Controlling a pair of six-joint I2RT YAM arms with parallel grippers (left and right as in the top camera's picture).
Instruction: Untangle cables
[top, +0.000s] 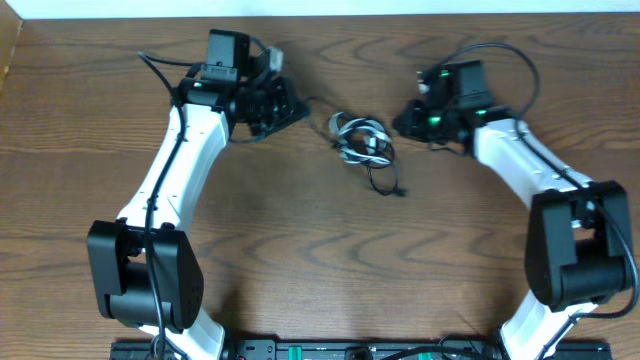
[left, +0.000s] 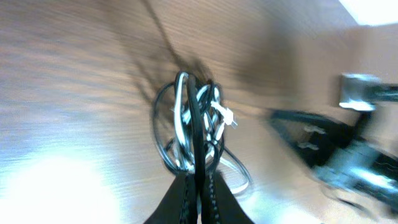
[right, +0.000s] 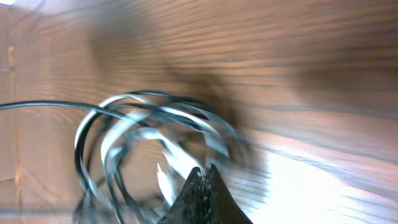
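The cables (top: 362, 142) hang from my left gripper in a small knot of black and white loops above the middle of the table, with one black tail (top: 385, 187) trailing toward the front. My left gripper (top: 297, 110) is just left of the knot. In the left wrist view the left gripper (left: 199, 178) is shut on a black cable (left: 196, 134) that runs straight up into the tangle (left: 180, 118). My right gripper (top: 403, 124) sits just right of the knot. Its fingers (right: 206, 169) are pressed shut, nothing visible between them, with blurred loops (right: 124, 134) just ahead.
A brown wooden table (top: 320, 260) carries everything. The right arm (left: 354, 146) appears blurred beyond the tangle in the left wrist view. Both arm bases (top: 150, 280) (top: 580, 250) stand near the front edge, and a pale strip runs along the back edge (top: 320, 6).
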